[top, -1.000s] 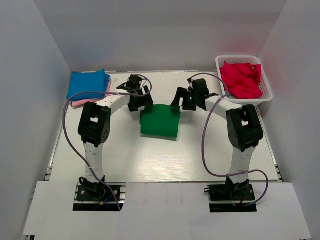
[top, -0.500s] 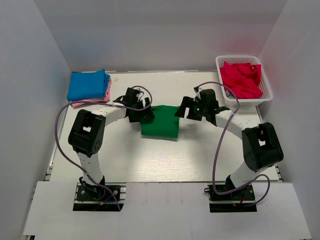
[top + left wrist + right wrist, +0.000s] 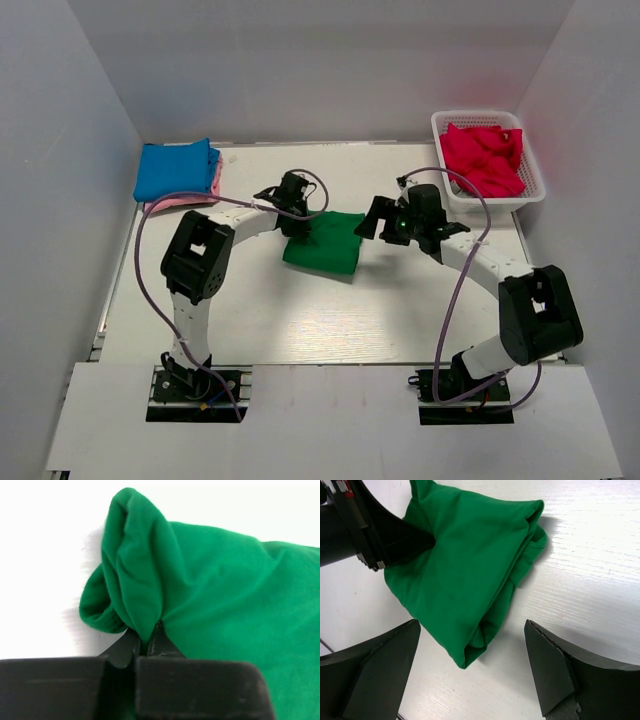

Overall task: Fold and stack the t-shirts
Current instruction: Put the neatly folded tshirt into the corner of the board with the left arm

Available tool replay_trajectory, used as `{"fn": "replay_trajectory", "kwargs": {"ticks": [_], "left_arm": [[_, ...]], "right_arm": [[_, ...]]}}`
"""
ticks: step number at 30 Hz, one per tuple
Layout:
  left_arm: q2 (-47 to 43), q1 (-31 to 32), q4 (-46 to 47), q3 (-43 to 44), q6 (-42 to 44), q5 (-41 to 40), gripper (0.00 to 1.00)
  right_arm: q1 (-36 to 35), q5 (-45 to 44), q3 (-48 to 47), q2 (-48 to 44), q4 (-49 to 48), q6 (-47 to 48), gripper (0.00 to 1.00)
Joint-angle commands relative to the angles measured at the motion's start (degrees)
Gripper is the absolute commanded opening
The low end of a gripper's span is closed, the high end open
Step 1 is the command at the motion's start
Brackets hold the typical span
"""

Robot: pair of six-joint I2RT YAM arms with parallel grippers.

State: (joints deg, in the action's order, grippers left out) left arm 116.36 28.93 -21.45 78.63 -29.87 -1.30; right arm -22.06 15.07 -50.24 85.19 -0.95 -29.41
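Slippage risk: left gripper point(image 3: 145, 642) pinches only a thin bunched edge at the 10 o'clock corner of the folded dark green cloth t-shirt point(image 3: 325, 245). Pulling could undo its layers. Right gripper point(image 3: 470, 630) hangs spread at the shirt's 2 o'clock, holding nothing.

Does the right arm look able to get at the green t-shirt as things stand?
Probably yes: the right gripper hangs open at one edge of the green t-shirt with nothing between them, and the left gripper pinches only the opposite side.
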Motion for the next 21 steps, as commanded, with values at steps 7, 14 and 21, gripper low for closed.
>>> {"fn": "replay_trajectory", "kwargs": {"ticks": [7, 14, 21], "left_arm": [[0.4, -0.5, -16.3, 10.0, 5.4, -23.4, 0.0], [-1.7, -2.2, -14.2, 21.5, 20.0, -36.2, 0.0], [0.2, -9.8, -7.5, 28.1, 31.7, -39.1, 0.0]], "right_arm": [[0.5, -5.9, 1.8, -5.2, -1.6, 1.4, 0.9], [0.6, -9.4, 2.3, -5.6, -1.2, 2.5, 0.9], [0.7, -9.8, 0.2, -3.5, -0.8, 2.4, 0.9]]}}
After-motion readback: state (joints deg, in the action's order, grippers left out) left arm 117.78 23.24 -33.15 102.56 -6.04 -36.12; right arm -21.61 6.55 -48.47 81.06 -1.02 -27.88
